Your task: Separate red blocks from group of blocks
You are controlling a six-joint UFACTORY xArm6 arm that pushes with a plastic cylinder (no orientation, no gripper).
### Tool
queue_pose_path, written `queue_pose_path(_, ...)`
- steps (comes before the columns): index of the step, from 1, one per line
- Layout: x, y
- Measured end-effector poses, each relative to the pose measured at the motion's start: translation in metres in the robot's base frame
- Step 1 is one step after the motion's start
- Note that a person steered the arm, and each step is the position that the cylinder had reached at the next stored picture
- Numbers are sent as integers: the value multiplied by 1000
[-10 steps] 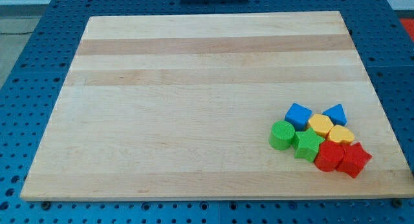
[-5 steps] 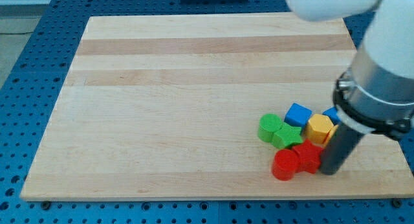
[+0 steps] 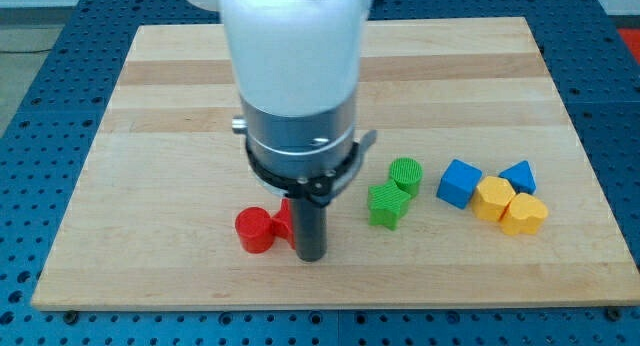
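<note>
A red cylinder lies near the board's lower middle-left. A second red block sits just right of it, mostly hidden behind my rod. My tip rests on the board right beside the red blocks, on their right. To the right stand a green star block and a green cylinder, touching. Further right is a cluster: a blue cube, a blue triangle block, a yellow hexagon block and a yellow heart block.
The wooden board lies on a blue perforated table. The arm's white and grey body covers the board's upper middle.
My tip has swept left from the lower right, taking the two red blocks with it. The green blocks have shifted left, away from the blue and yellow ones.
</note>
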State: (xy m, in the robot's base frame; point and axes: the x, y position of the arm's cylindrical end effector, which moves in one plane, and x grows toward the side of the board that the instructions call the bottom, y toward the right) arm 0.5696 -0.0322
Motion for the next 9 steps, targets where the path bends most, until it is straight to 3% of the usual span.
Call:
queue_pose_path(5, -38, -48)
queue_pose_path(7, 29, -33)
queue_pose_path(9, 21, -84)
